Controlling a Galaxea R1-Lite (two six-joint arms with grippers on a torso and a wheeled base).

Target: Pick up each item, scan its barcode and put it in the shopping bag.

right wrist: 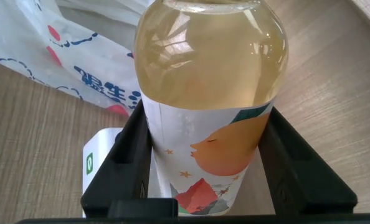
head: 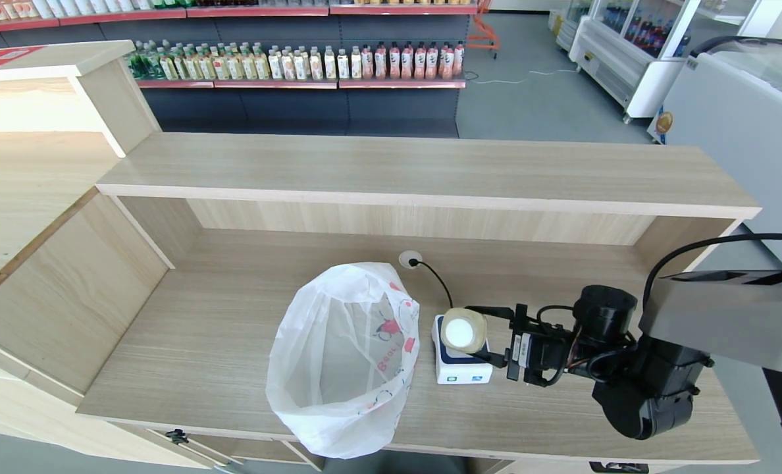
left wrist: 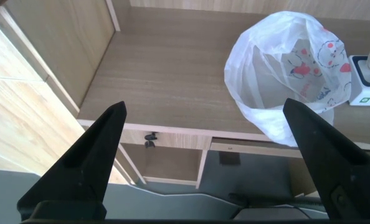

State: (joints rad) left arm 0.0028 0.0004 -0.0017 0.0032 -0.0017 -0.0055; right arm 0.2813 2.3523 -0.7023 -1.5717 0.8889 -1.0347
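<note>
My right gripper (head: 486,333) is shut on a bottle (head: 463,330) of pale yellow drink with a white cap, held upright just above the white scanner box (head: 462,372). In the right wrist view the bottle (right wrist: 211,99) sits between the black fingers (right wrist: 128,155), with the scanner (right wrist: 96,168) below it. The white plastic shopping bag (head: 345,355) stands open to the left of the scanner, empty as far as I can see. My left gripper (left wrist: 203,155) is open, hanging off the counter's front edge, with the bag (left wrist: 291,68) beyond it.
A black cable (head: 434,276) runs from the scanner to a grommet at the counter's back wall. A raised wooden ledge (head: 424,171) borders the back. Bare counter (head: 193,342) lies left of the bag. Shelves of bottles (head: 299,62) stand far behind.
</note>
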